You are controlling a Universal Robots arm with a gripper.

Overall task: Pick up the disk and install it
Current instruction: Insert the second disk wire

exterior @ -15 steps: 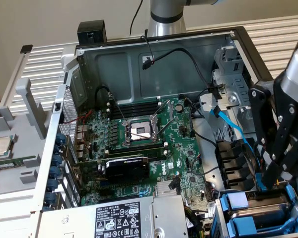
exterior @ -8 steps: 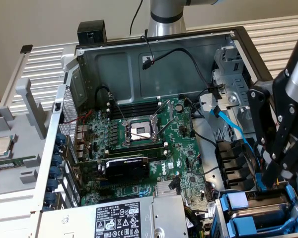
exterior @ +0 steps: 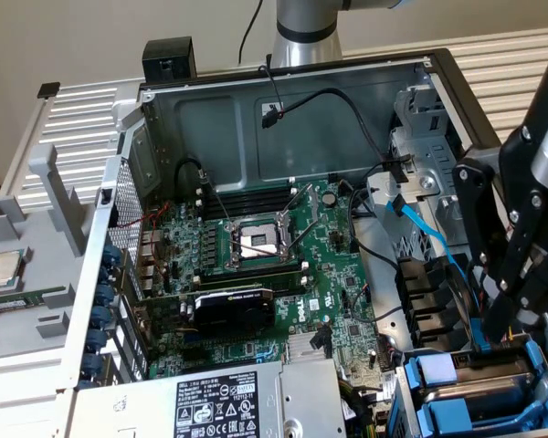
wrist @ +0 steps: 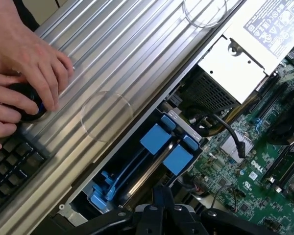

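Jaws closed and empty above the disk (wrist: 146,171), snug between blue bay rails (wrist: 157,138).

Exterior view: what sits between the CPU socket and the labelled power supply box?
A black expansion card lies across the green motherboard, between the CPU socket and the power supply. This shows in the exterior view.

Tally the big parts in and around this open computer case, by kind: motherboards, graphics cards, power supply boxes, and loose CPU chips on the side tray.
motherboard: 1
graphics card: 1
power supply box: 1
loose CPU chip: 1
Total: 4
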